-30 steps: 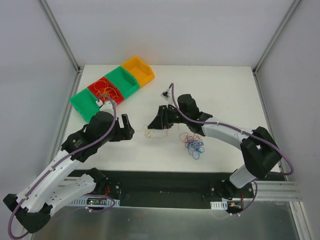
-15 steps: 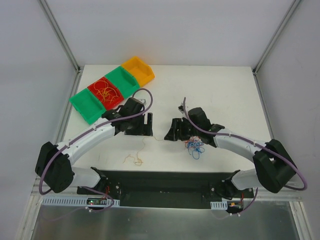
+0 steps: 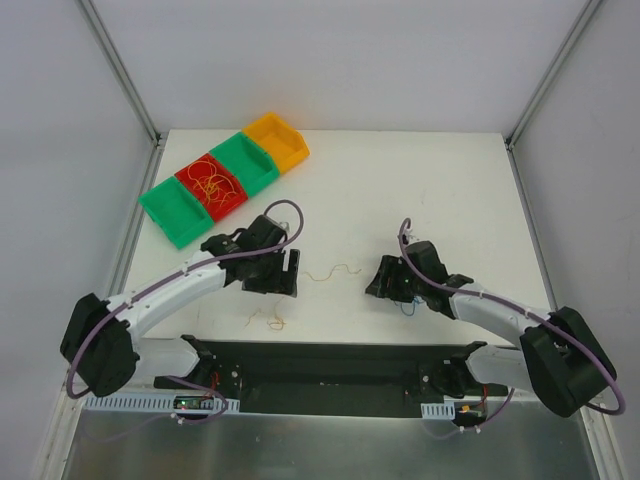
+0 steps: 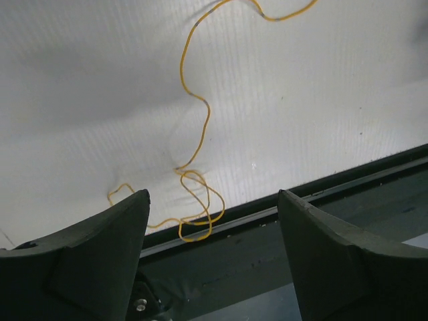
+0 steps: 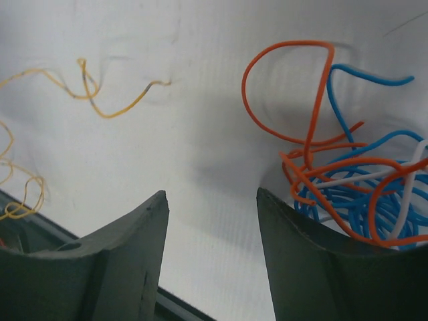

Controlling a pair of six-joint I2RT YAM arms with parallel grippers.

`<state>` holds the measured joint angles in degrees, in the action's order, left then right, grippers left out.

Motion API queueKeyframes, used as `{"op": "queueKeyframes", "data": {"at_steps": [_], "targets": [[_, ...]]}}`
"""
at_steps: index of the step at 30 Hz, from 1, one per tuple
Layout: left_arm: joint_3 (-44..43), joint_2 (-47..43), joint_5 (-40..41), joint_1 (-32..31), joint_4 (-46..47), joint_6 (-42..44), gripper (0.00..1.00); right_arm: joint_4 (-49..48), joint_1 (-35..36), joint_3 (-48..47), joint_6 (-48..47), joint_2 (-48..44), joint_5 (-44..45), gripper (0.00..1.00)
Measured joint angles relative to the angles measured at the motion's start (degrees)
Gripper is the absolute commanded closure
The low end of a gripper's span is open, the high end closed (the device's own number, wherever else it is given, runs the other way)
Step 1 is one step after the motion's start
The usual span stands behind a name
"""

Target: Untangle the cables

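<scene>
Though nearly hidden from above, shows at the right wrist: cables (image 5: 354,187) beside the wide, empty right gripper (image 5: 210,200). Left gripper (image 4: 212,200) wide over yellow wire (image 4: 200,134).

A row of four bins (image 3: 225,178) is set at the far left of the table (image 3: 450,180); wires (image 3: 212,185) are held in the second bin from the left (image 3: 232,203). A single wire (image 3: 335,270) is laid between the left gripper (image 3: 293,272) and the right gripper (image 3: 376,282). A coiled wire (image 3: 268,320) is placed at the near edge, before the left gripper. The cables (image 5: 348,194) are heaped just beside the right gripper.
</scene>
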<state>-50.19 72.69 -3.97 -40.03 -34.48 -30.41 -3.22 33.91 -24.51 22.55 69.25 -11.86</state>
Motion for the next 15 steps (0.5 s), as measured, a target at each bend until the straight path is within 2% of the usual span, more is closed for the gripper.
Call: {"op": "queueKeyframes", "data": {"at_steps": [3,8,12,15], "targets": [[0.98,-5.01,-0.04,0.0,-2.4,-1.31,0.23,-0.11,-2.4,0.2,-0.26,-1.16,2.58,0.43],[3.69,-11.21,-2.67,0.0,-5.2,-1.79,0.22,-4.68,-2.19,1.36,-1.4,-2.14,2.12,0.43],[4.28,-7.78,-3.61,-0.66,-6.45,-0.35,0.21,-5.62,-2.67,2.19,-3.13,-3.91,0.5,0.42],[4.26,-2.43,-1.29,-3.3,-6.58,0.83,0.26,-7.06,-2.82,4.17,-4.17,-8.39,0.42,0.42]]}}
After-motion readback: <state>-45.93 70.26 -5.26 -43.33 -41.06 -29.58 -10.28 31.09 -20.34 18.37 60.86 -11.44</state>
